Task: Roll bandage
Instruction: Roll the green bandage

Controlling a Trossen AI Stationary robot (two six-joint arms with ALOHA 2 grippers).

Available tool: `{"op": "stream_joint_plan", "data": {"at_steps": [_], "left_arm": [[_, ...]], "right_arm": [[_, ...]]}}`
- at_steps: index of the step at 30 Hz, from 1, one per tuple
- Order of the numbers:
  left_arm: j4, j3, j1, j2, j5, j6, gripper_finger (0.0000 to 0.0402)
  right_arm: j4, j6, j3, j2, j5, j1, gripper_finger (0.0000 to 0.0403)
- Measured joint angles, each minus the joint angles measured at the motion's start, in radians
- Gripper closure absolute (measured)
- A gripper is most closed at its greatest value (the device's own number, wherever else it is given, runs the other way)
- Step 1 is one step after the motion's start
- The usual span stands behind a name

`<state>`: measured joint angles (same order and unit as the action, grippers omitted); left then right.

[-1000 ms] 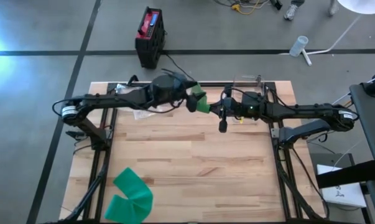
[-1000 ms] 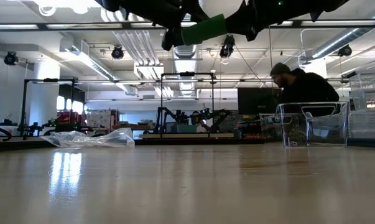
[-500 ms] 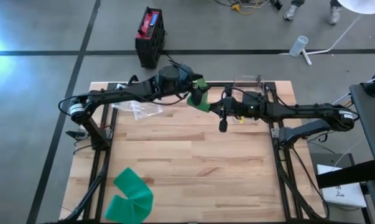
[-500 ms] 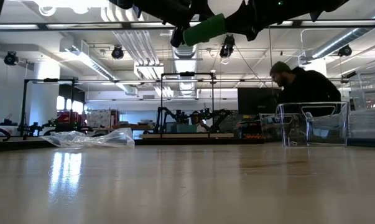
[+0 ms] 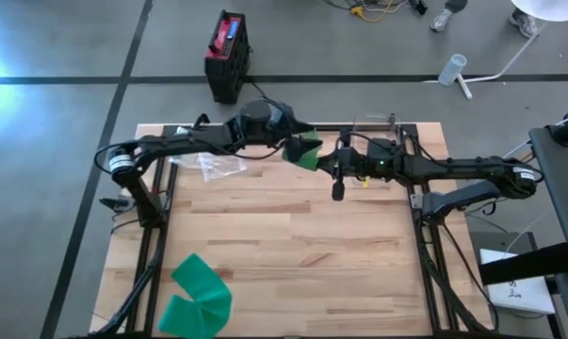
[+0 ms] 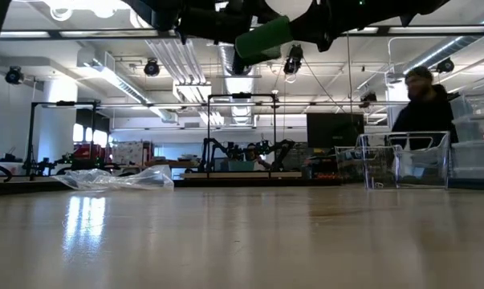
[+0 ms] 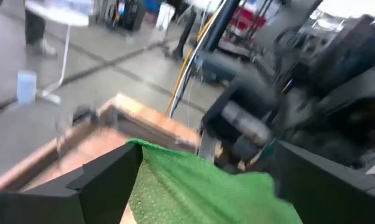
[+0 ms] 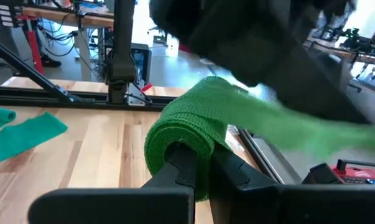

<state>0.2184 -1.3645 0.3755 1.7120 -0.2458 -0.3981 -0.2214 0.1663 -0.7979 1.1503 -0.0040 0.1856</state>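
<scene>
The green bandage roll (image 8: 187,134) hung in the air above the far middle of the wooden table (image 5: 293,245), clamped in the right gripper (image 8: 199,163), whose fingers were pressed together on it. Its loose end ran between the parted fingers of the left gripper (image 5: 288,146), just beside the roll. A second green bandage strip (image 5: 199,292) lay at the table's near left edge. A crumpled clear plastic bag (image 6: 117,178) and a clear plastic bin (image 6: 402,160) sat at the far side.
</scene>
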Motion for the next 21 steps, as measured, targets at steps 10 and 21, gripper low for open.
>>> {"op": "stream_joint_plan", "data": {"at_steps": [10, 21], "left_arm": [[-0.095, -0.002, 0.022, 0.009, 0.000, 0.147, 0.0056], [-0.089, -0.003, 0.025, 0.006, -0.007, 0.306, 0.0062]], "right_arm": [[0.019, -0.004, 0.000, 0.002, 0.006, 0.000, 0.0394], [0.094, 0.036, -0.040, -0.017, 0.002, -0.006, 0.0394]]}}
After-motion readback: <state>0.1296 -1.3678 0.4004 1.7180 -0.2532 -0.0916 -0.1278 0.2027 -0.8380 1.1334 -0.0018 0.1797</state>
